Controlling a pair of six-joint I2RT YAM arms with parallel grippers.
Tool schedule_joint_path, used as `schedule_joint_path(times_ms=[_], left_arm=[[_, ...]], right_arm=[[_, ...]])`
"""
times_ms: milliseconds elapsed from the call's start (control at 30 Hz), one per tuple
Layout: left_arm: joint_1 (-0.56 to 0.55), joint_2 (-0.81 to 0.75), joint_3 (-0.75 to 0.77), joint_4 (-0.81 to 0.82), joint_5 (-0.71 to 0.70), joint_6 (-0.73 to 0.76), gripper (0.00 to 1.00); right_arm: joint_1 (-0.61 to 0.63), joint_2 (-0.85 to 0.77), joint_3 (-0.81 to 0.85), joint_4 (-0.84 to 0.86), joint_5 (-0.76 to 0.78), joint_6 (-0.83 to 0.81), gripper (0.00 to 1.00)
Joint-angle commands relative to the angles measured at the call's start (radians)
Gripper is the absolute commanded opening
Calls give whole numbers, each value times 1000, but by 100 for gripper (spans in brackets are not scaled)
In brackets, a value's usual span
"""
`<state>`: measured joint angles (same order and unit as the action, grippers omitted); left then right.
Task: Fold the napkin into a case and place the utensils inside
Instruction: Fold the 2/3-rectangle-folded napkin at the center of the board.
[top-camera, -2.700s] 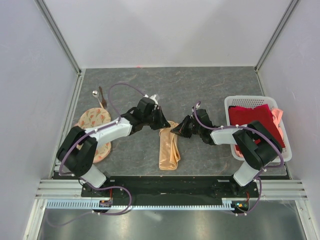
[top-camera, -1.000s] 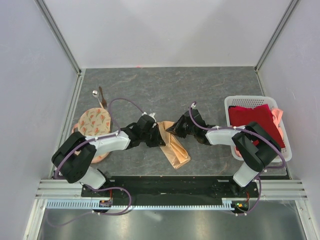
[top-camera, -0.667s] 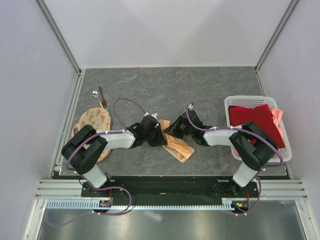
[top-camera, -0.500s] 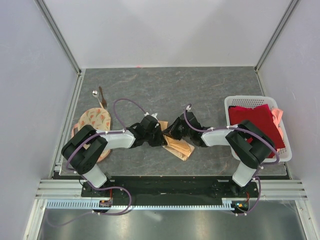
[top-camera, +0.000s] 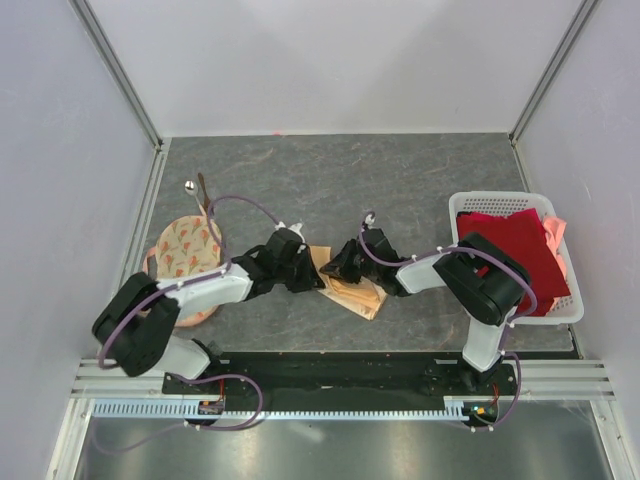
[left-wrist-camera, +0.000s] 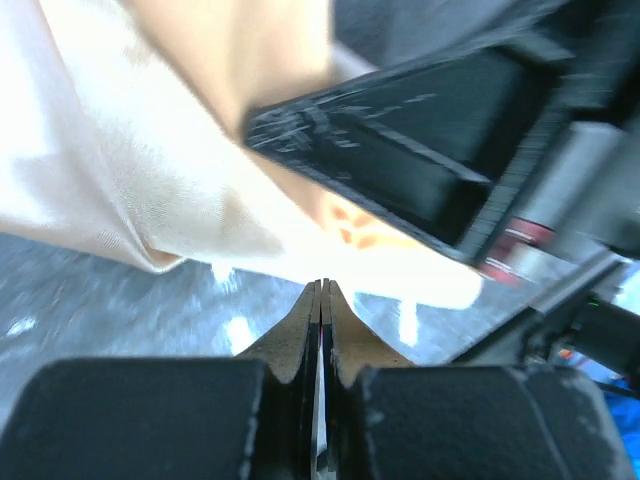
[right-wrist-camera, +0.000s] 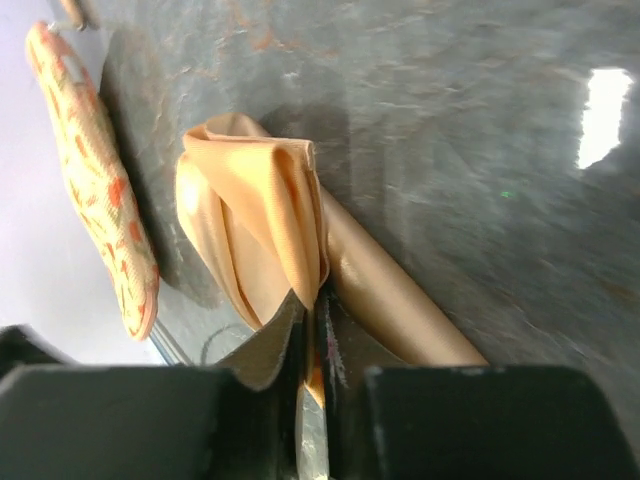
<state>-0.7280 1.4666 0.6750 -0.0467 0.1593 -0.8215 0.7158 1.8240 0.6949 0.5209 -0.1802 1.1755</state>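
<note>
My left gripper (left-wrist-camera: 322, 288) is shut tight at the edge of the napkin (top-camera: 352, 292). My right gripper (right-wrist-camera: 312, 300) pinches a fold. The napkin lies on the table (top-camera: 420, 190) between them, bent and turned aslant.

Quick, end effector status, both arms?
Left end effector: closed at the napkin edge; grip on it unclear.
Right end effector: closed on a napkin fold.

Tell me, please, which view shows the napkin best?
The right wrist view: the napkin is close and sharp, folds clear. The top view shows it small, partly covered; the left wrist view, only a blurred patch.
</note>
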Motion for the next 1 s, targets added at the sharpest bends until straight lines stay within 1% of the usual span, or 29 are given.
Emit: schedule_joint_path(times_ms=[0, 67, 133, 200, 267, 300, 400, 567, 633, 700, 967], left_arm=[[54, -133, 3, -87, -15, 22, 7], [110, -144, 3, -81, 20, 19, 7], [162, -115, 21, -81, 45, 24, 7], [214, -97, 35, -76, 65, 18, 6], [240, -74, 41, -65, 77, 15, 6], [258, -68, 52, -67, 78, 16, 6], [298, -51, 63, -90, 82, 24, 5], [308, -87, 54, -107, 78, 47, 5], [308, -92, 49, -108, 88, 48, 5], [308, -97, 44, -108, 92, 50, 5], [308, -97, 54, -107, 85, 56, 4]], right_arm=[[4, 38, 8, 42, -87, -122, 21], [5, 20, 8, 31, -90, -158, 24], [5, 8, 31, -17, -100, -192, 30], [5, 0, 73, -76, -123, -250, 34], [4, -11, 92, -108, -136, -304, 38], [5, -17, 97, -133, -137, -319, 42], [7, -38, 106, -179, -131, -396, 46], [7, -51, 133, -216, -122, -484, 49], [5, -51, 149, -234, -119, -511, 53], [8, -51, 173, -254, -120, -530, 54], [37, -51, 241, -340, -137, -580, 55]])
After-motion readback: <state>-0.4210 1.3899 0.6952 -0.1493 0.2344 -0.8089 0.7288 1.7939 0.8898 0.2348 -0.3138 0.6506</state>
